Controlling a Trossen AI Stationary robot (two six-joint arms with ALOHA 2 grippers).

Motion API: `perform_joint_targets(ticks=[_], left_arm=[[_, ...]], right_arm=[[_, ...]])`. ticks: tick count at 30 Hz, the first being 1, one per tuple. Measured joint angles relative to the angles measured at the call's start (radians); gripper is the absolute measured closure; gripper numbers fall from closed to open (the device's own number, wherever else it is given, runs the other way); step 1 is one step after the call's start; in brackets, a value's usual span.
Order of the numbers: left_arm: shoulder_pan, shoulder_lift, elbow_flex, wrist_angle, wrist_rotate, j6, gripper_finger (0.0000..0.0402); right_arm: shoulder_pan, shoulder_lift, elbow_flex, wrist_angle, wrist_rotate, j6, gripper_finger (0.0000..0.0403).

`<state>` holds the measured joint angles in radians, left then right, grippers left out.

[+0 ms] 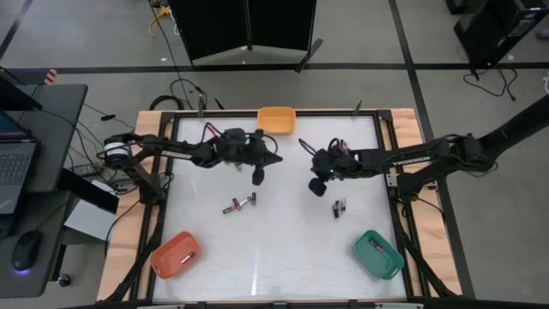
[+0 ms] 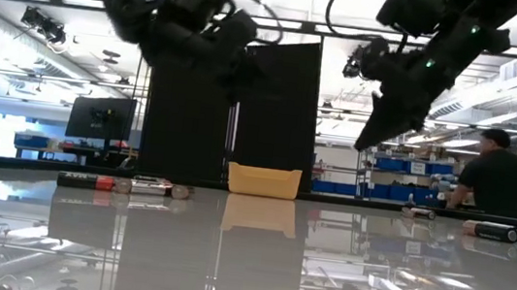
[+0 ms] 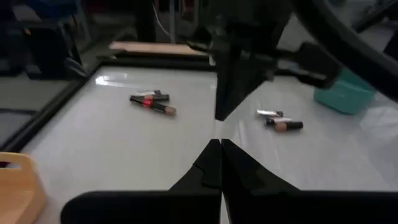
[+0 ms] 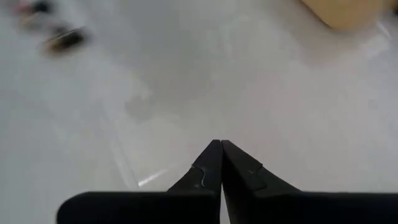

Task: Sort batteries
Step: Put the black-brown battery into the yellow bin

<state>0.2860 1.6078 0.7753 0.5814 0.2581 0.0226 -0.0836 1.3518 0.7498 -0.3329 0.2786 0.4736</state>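
Note:
Three small groups of batteries lie on the white table. One group (image 1: 240,204) lies left of centre, also seen in the low view (image 2: 127,186). The other groups lie right of centre, and show again as batteries (image 3: 280,121) in the left wrist view. My left gripper (image 1: 257,176) hangs above the table beyond the left group, shut and empty (image 3: 221,146). My right gripper (image 1: 317,184) hovers beyond the nearer right group, shut and empty (image 4: 221,146), well clear of the table (image 2: 369,138).
A yellow bin (image 1: 276,118) stands at the far edge. An orange-red bin (image 1: 176,255) sits near the left corner and a teal bin (image 1: 377,253) near the right corner. The two grippers hang close together over the table's middle. A person (image 2: 504,178) stands in the room beyond.

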Motion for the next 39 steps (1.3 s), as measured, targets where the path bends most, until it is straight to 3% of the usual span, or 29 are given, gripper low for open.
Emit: perform_joint_targets(ticks=[6,14,18,24,39], left_arm=[[0.055,-0.006,-0.131,0.172,0.008,-0.007,0.0397],[0.16,-0.071,-0.288,0.416,0.033,-0.102,0.0396],[0.194,-0.079,-0.345,0.52,0.053,-0.149,0.0396],[0.2,-0.079,-0.371,0.533,0.077,-0.177,0.0396],[0.201,-0.079,-0.373,0.525,0.077,-0.216,0.0396]], right_arm=[[-0.006,0.02,0.0,-0.126,0.144,0.392,0.0362],[-0.047,0.046,0.0,-0.257,0.215,0.77,0.0311],[-0.075,0.093,0.0,-0.286,0.226,0.84,0.0274],[-0.103,0.155,0.0,-0.297,0.253,0.886,0.0237],[-0.141,0.31,0.0,-0.284,0.308,0.915,0.0259]])
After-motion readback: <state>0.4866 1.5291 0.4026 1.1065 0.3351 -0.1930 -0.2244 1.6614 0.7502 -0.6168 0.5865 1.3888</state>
